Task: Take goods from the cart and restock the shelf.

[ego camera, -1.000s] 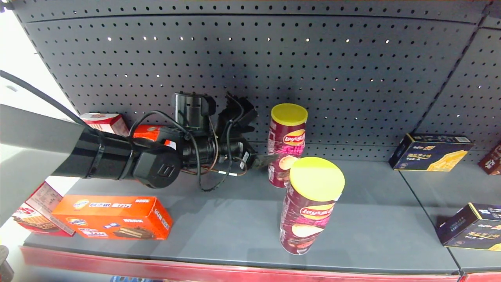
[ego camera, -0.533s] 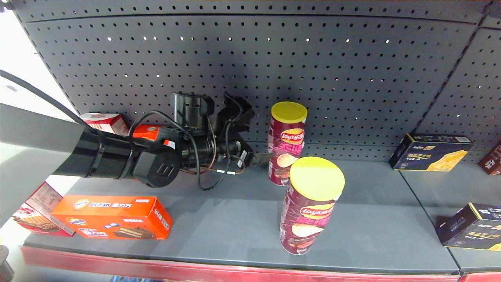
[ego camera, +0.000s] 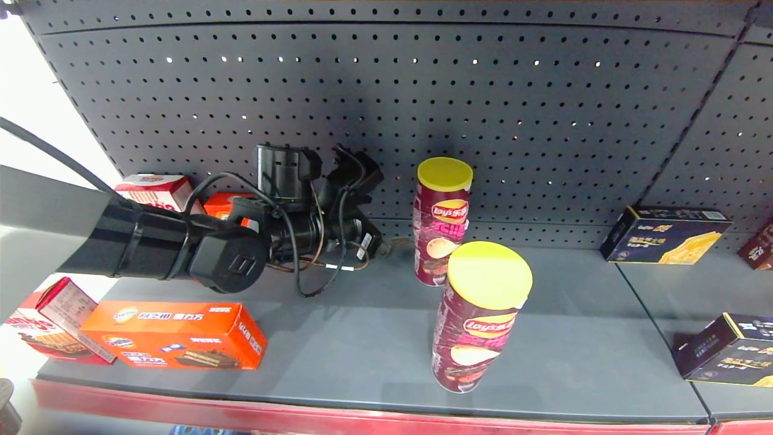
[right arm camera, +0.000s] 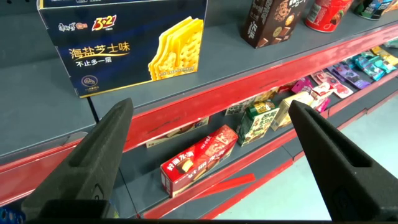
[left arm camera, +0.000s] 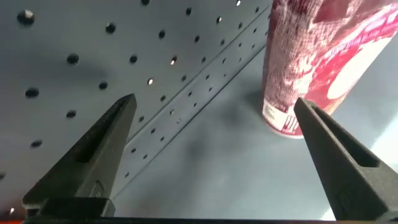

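Observation:
Two maroon chip cans with yellow lids stand upright on the grey shelf (ego camera: 362,338). The back can (ego camera: 442,223) is close to the pegboard wall, and the front can (ego camera: 480,314) is nearer the shelf edge. My left gripper (ego camera: 395,244) hovers just left of the back can, a small gap apart from it. In the left wrist view the left gripper (left arm camera: 214,104) is open and holds nothing, with the back can (left arm camera: 317,62) beyond its fingers. My right gripper (right arm camera: 211,107) is open and empty, off the shelf, in front of a dark blue box (right arm camera: 124,43).
An orange box (ego camera: 175,335) and a red box (ego camera: 48,320) lie at the front left. A red-and-white box (ego camera: 154,187) sits behind my left arm. Dark blue boxes (ego camera: 664,235) (ego camera: 724,350) are on the right bay. Bare shelf lies between the orange box and the cans.
My left gripper has drawn back to the left, away from the back can, which stays upright by the wall. The front can has not moved.

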You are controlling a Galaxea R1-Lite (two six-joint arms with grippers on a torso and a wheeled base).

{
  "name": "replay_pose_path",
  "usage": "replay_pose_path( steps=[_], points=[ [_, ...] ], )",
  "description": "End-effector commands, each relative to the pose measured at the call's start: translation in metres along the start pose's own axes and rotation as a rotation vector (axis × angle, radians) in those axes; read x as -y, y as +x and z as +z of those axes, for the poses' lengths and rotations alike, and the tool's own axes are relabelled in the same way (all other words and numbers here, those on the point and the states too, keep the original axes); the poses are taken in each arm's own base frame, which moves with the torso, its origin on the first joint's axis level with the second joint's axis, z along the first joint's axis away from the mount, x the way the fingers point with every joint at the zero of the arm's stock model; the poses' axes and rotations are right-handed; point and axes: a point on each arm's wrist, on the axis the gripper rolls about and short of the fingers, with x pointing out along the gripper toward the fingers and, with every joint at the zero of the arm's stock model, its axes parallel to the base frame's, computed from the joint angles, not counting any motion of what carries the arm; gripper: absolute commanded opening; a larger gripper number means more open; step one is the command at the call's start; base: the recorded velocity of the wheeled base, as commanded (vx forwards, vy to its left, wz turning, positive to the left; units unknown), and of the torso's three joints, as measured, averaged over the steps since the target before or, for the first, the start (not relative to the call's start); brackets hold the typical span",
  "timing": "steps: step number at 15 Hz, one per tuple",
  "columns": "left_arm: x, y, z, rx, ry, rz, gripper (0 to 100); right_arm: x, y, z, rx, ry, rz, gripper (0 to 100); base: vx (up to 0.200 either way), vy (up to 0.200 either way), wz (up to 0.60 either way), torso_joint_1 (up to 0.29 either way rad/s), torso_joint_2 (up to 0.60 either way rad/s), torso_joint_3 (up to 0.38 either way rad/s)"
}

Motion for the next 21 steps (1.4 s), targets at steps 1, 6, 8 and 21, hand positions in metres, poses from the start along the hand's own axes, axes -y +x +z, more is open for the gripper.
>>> replay_pose_path(
  steps=[1,6,8,21],
  points=[
    [0.0,-0.005,0.001,-0.004,0.001,0.009,100,0.0,0.0,0.0,-0.001,0.0,0.0,100,0.0,0.0,0.0,0.0,0.0,0.0],
    [0.001,0.007,-0.015,-0.052,0.071,0.036,100,0.0,0.0,0.0,-0.001,0.0,0.0,100,0.0,0.0,0.0,0.0,0.0,0.0],
    [0.001,0.016,-0.022,-0.07,0.066,0.044,100,0.0,0.0,0.0,0.001,0.0,0.0,100,0.0,0.0,0.0,0.0,0.0,0.0],
    [0.012,0.039,-0.02,-0.057,0.071,0.034,100,0.0,0.0,0.0,-0.001,0.0,0.0,100,0.0,0.0,0.0,0.0,0.0,0.0]
  ],
)
